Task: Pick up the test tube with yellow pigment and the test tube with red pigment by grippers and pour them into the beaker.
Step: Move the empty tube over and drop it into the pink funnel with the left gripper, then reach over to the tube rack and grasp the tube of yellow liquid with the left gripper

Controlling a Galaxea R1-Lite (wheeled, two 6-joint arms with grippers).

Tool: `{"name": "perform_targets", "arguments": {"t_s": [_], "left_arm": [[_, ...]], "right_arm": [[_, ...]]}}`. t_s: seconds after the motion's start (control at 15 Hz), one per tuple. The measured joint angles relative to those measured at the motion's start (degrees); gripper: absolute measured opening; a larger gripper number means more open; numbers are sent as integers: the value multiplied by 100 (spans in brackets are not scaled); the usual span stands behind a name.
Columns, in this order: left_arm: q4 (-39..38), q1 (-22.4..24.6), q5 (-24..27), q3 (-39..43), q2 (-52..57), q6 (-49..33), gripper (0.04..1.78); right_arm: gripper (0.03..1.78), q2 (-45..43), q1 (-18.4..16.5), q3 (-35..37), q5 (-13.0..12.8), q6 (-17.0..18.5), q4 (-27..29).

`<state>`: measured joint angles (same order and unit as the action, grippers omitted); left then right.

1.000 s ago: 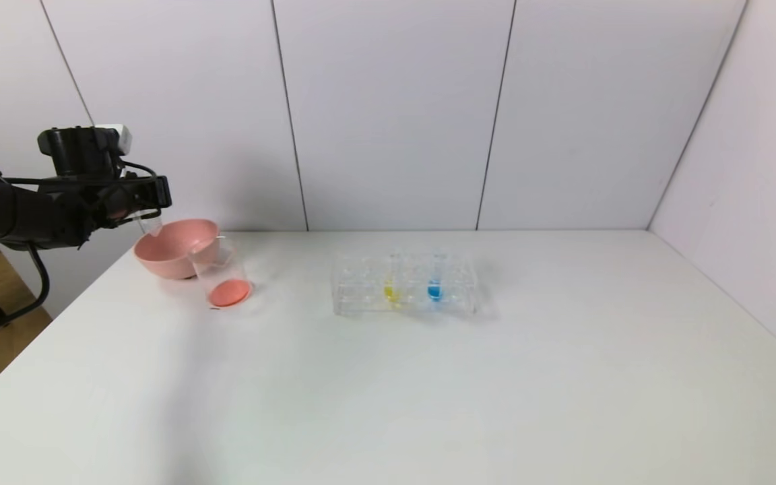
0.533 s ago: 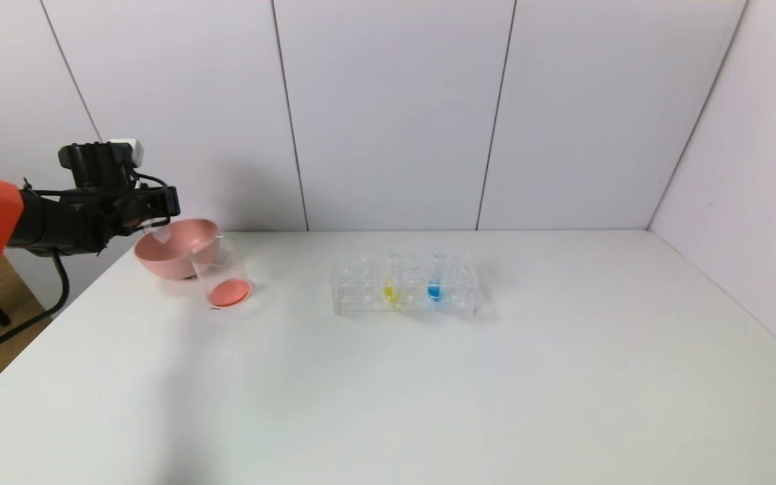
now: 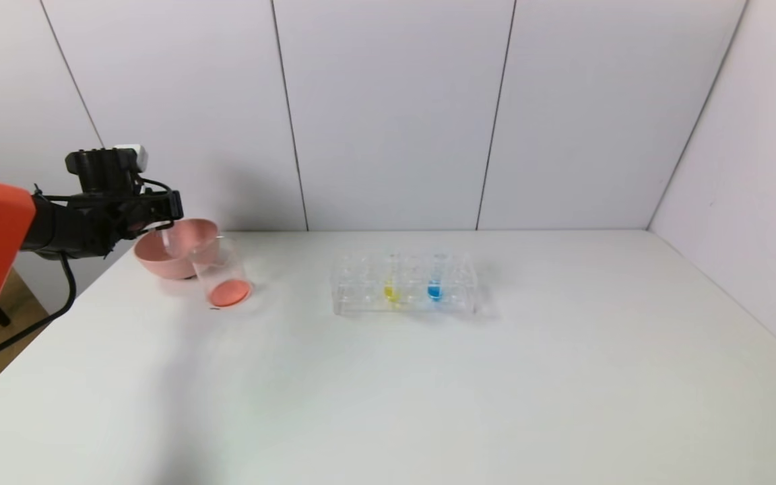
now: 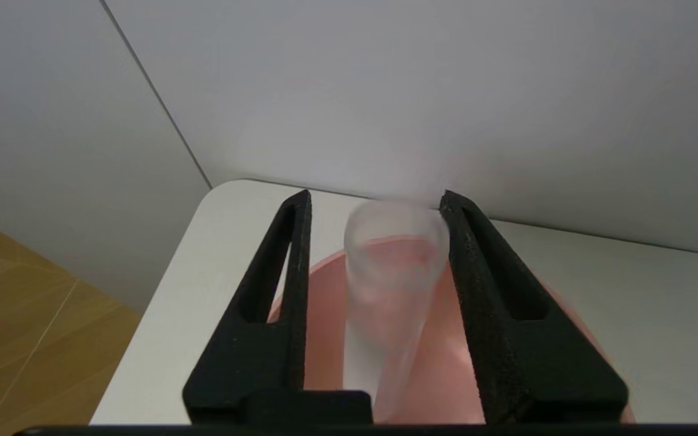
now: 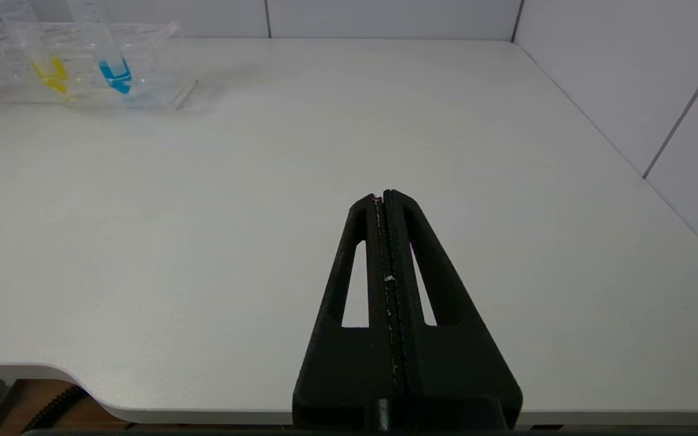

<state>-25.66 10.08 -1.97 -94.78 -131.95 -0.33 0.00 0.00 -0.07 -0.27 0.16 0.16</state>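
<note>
Left pincer (image 3: 171, 210) over pink bowl (image 3: 176, 248) at bench (image 3: 388, 377) far-left corner. Fingers (image 4: 291, 266) spread apart, empty clear tube (image 4: 392, 284) between them, blurred, touching one finger at most; grip cannot tell. Beaker (image 3: 221, 275) just beside bowl, red-orange liquid in bottom. Mid-bench: clear rack (image 3: 405, 284), yellow tube (image 3: 392, 283) upright in it, blue tube (image 3: 435, 281) two slots right. Right pincer (image 5: 385, 197) low over near bench edge, well clear of rack, fingers pressed together, holding nothing.
</note>
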Motion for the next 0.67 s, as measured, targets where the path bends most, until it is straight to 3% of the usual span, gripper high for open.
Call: {"name": "perform_targets", "arguments": {"t_s": [0.2, 0.4, 0.67], "left_arm": [[-9, 2, 0, -20, -7, -9, 128], [-116, 9, -4, 18, 50, -13, 163], [-289, -22, 7, 278, 367, -41, 178]], "right_arm": [[11, 0, 0, 0, 0, 2, 2], [11, 0, 0, 0, 2, 2, 2], [11, 0, 0, 0, 0, 2, 2]]}}
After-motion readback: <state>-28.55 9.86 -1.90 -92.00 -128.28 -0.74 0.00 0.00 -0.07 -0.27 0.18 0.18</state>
